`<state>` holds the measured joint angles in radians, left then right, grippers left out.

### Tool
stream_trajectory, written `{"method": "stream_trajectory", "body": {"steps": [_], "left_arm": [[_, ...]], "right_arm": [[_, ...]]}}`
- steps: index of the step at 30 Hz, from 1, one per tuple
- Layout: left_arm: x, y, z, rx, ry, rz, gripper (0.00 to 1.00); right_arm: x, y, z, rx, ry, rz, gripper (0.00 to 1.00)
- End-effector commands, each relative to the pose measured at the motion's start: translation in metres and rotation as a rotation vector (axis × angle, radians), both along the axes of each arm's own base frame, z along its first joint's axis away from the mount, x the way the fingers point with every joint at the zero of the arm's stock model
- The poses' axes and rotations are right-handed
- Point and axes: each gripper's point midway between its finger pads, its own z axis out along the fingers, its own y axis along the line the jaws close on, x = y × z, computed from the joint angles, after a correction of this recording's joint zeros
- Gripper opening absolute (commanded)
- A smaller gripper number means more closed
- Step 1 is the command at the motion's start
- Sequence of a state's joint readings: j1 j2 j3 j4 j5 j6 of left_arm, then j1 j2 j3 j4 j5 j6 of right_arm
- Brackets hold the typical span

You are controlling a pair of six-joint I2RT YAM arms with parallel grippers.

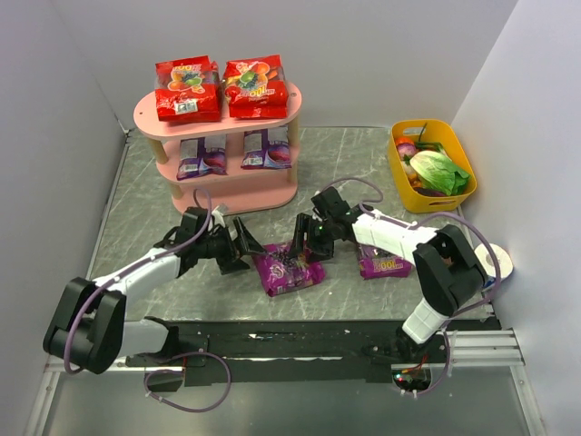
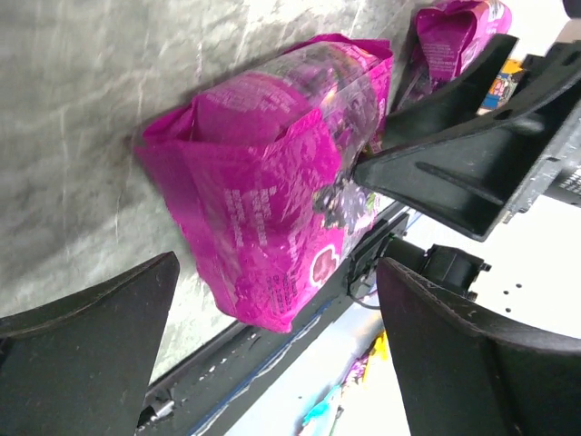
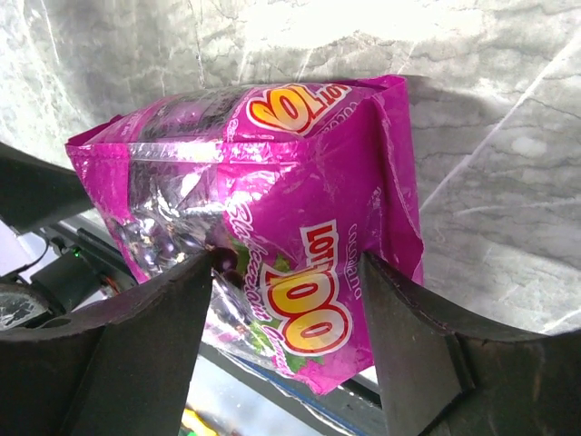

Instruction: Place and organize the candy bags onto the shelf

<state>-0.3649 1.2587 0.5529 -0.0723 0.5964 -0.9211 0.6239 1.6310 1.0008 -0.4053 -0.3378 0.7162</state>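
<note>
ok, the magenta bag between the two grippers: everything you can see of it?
The magenta bag is a glossy, crinkled, foil-like packet with a yellow-red logo and a grape print. It lies on the grey table in front of the shelf. The right fingers straddle one end and one tip seems to touch it; a firm pinch can't be confirmed. The left fingers stand wide open, apart from it.

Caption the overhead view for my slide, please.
Left gripper and right gripper flank a magenta candy bag; the pink shelf holds four bags; another bag lies nearby.
</note>
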Motion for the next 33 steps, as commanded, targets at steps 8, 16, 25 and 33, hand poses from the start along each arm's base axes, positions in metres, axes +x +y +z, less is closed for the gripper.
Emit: {"method": "stream_trajectory", "body": {"steps": [8,16,25,33], "left_arm": [[0.001,-0.005,0.004,-0.111,0.054,0.149,0.99],[0.002,-0.025,0.005,-0.144,0.061,0.13,0.9],[-0.005,-0.04,-0.018,-0.092,0.121,0.112,0.72],[-0.005,-0.036,-0.026,-0.045,0.131,0.143,0.27]], "right_arm": [[0.015,-0.004,0.063,0.024,-0.164,-0.064,0.78],[0.01,-0.021,0.082,0.011,-0.228,-0.091,0.8],[0.001,-0.037,0.078,0.004,-0.226,-0.117,0.8],[0.0,-0.046,0.072,0.0,-0.211,-0.139,0.8]]}}
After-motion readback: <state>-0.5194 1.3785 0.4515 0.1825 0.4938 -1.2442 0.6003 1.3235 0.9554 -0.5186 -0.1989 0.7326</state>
